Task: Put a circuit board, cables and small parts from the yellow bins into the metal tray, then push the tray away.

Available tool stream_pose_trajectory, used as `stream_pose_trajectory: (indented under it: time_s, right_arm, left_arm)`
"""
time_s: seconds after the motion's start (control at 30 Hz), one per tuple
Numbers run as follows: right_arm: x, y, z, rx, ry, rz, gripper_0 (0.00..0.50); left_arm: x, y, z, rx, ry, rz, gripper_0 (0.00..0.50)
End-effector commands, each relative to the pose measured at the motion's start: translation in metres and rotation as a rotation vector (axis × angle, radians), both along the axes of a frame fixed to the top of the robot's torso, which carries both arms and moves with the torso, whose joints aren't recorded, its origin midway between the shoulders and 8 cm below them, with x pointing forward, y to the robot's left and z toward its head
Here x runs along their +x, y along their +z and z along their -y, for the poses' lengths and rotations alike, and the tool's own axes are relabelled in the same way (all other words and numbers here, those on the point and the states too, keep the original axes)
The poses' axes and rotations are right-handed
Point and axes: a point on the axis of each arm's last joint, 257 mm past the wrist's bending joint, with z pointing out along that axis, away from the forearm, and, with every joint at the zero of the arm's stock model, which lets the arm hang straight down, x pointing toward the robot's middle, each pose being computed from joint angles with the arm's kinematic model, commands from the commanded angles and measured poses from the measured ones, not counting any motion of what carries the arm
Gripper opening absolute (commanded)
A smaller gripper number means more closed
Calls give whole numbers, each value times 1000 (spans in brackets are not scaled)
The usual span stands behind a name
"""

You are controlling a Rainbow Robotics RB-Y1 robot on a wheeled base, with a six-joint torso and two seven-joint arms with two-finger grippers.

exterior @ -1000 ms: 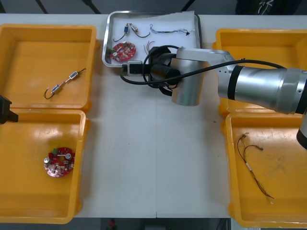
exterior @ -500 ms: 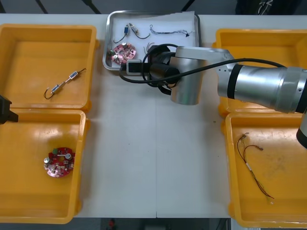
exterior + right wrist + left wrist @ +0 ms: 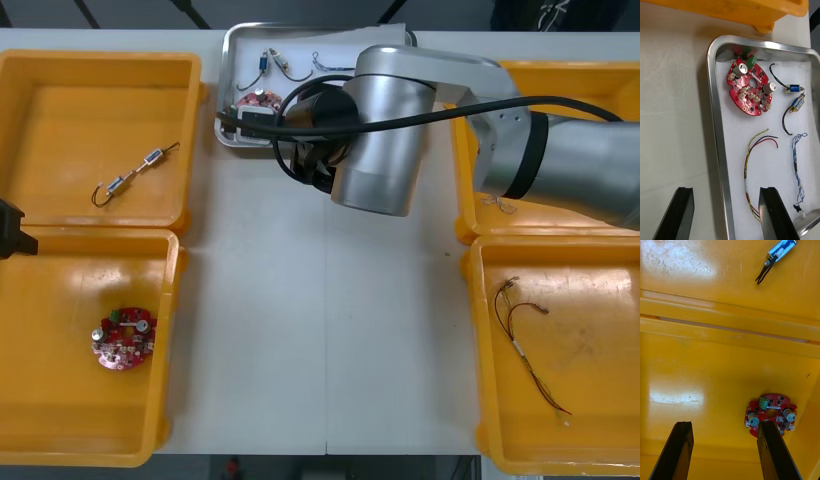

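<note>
The metal tray (image 3: 228,60) stands at the far middle of the table, white inside. It holds a red circuit board (image 3: 748,92), two small metal parts (image 3: 794,96) with black leads, a red and yellow cable (image 3: 752,165) and a twisted blue and white cable (image 3: 797,168). My right gripper (image 3: 726,210) is open and straddles the tray's near rim (image 3: 717,123), one finger over the table, the other over the red and yellow cable. From the front, my right gripper (image 3: 240,118) sits under its wrist at the tray's front edge. My left gripper (image 3: 724,450) is open above the left front bin, next to a second circuit board (image 3: 770,415).
The left back bin (image 3: 60,70) holds small metal parts (image 3: 135,172). A circuit board (image 3: 123,338) lies in the left front bin (image 3: 60,400). The right front bin (image 3: 600,400) holds a red and yellow cable (image 3: 525,345). The right arm crosses the right back bin (image 3: 570,80).
My right wrist has swung left and farther over the tray's front part, covering more of it. The left arm has stayed put.
</note>
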Motion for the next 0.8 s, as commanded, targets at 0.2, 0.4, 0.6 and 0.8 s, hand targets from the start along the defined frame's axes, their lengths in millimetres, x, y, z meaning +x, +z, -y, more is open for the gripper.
stream_pose_trajectory:
  time_s: [0.2, 0.4, 0.6, 0.8]
  right_arm:
    - [-46, 31, 51, 181, -142, -147, 500]
    - [-76, 30, 98, 307, -279, -270, 500]
    - [-104, 29, 166, 443, -476, -386, 500]
    - [-122, 33, 220, 552, -636, -454, 500]
  left_arm:
    - [-2, 4, -13, 67, -35, -3, 500]
    - [-2, 4, -13, 67, -35, -3, 500]
    - [-2, 4, -13, 67, -35, -3, 500]
    - [-2, 4, -13, 67, -35, -3, 500]
